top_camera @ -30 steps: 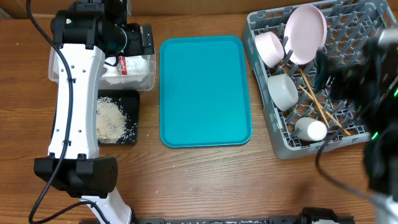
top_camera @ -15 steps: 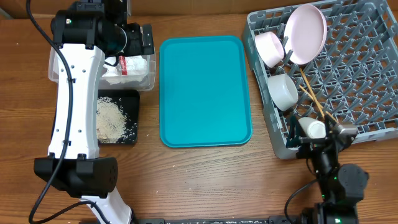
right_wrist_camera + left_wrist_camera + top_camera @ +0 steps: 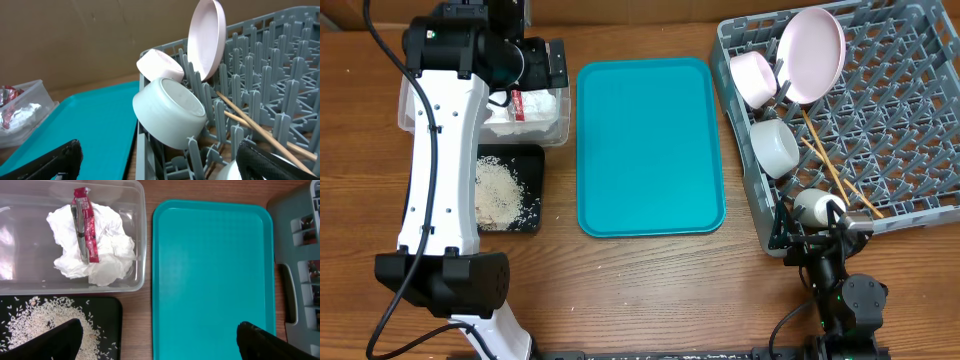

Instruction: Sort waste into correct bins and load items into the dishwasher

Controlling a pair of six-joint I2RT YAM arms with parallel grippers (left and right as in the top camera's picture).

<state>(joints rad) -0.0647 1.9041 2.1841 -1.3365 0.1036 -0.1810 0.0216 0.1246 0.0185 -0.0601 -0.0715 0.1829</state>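
Observation:
The grey dish rack (image 3: 910, 130) on the right holds the upright pink plate (image 3: 810, 55), a pink bowl (image 3: 753, 78), a white bowl (image 3: 775, 147), the white cup (image 3: 817, 207) and the chopsticks (image 3: 835, 170). The clear tub (image 3: 555, 125) holds tissue (image 3: 100, 255) and the red wrapper (image 3: 82, 222). The black tray (image 3: 535, 195) holds rice (image 3: 500, 192). My left gripper (image 3: 160, 345) is open and empty, above the right side of the clear tub. My right gripper (image 3: 160, 165) is open and empty, low at the rack's front corner, facing the white bowl (image 3: 172, 112).
The teal serving tray (image 3: 650, 145) lies bare in the middle, between the bins and the rack. My left arm (image 3: 445, 150) stretches over the bins. My right arm (image 3: 840, 290) is folded low at the table's front right edge.
My right arm has come off the rack and dropped down to the table's front right edge. The left arm and all the objects have stayed put.

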